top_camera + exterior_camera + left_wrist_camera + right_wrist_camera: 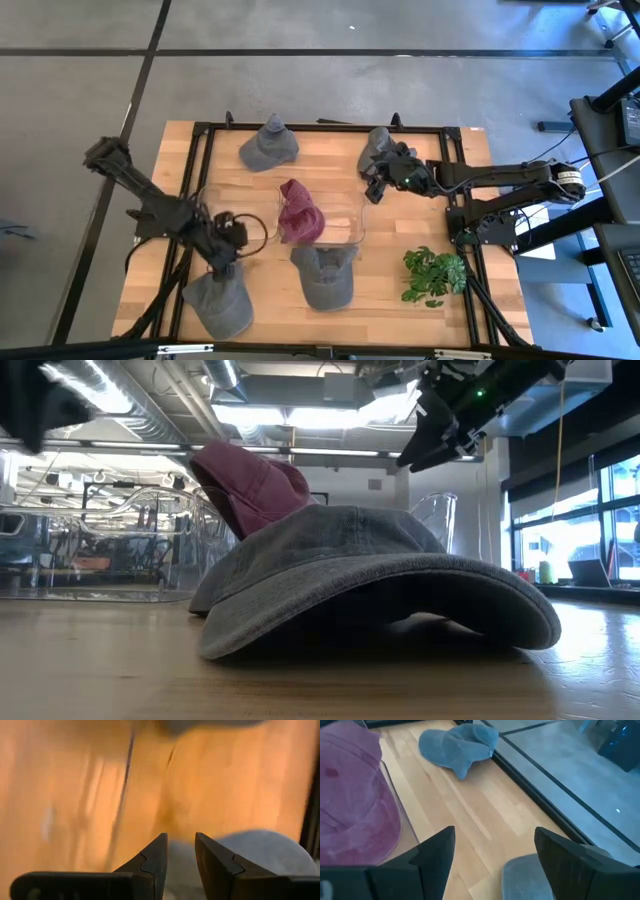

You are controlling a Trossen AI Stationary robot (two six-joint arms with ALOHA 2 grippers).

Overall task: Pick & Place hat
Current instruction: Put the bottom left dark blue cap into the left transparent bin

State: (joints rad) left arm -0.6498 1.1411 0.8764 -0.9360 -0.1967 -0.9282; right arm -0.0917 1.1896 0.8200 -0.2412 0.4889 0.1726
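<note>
Several caps lie on the wooden table. A maroon cap (pixel 300 213) sits inside a clear container (pixel 352 232), leaning on its wall. Grey caps lie crown up at the far side (pixel 268 147), the far right (pixel 378 143), the near middle (pixel 325 275) and the near left (pixel 220 303). My left gripper (pixel 224 264) hovers at the far edge of the near-left cap (pixel 260 850), fingers narrowly open (pixel 180 855). My right gripper (pixel 373 190) is wide open (pixel 495 845) in the air, between the container and the far-right cap (pixel 530 875).
A small green plant (pixel 433 274) stands near the right near corner. A black metal frame (pixel 200 135) runs round the table's edges. The clear container's walls rise in the table's middle. Bare wood lies between the container and the far caps (pixel 470 805).
</note>
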